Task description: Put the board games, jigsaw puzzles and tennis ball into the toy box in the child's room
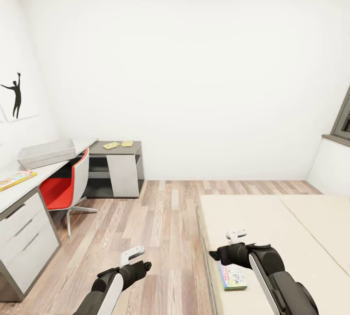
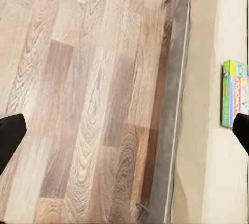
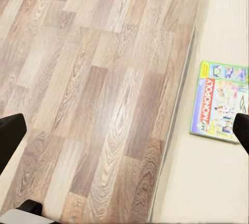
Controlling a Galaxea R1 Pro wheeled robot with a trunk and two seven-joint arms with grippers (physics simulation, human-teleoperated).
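A green-edged Monopoly board game (image 1: 232,276) (image 2: 234,93) (image 3: 220,101) lies flat on the beige bed (image 1: 282,227), close to its near left edge. My right gripper (image 1: 236,236) (image 3: 124,133) hangs open just above and beyond it, over the bed's edge. Over the wood floor to the left, my left gripper (image 1: 132,255) (image 2: 124,133) is open and empty. On the pale table (image 1: 29,183) at far left stand the grey toy box (image 1: 46,152) and another colourful board game (image 1: 17,179). Two yellowish jigsaw puzzles (image 1: 119,144) lie on the dark cabinet section. The tennis ball is out of view.
A red swivel chair (image 1: 65,186) stands in front of the table, beside the white drawers (image 1: 26,242). Wood-plank floor (image 1: 160,227) stretches between table and bed. A dark-framed window (image 1: 342,120) is at the right; a black silhouette picture (image 1: 17,94) hangs at left.
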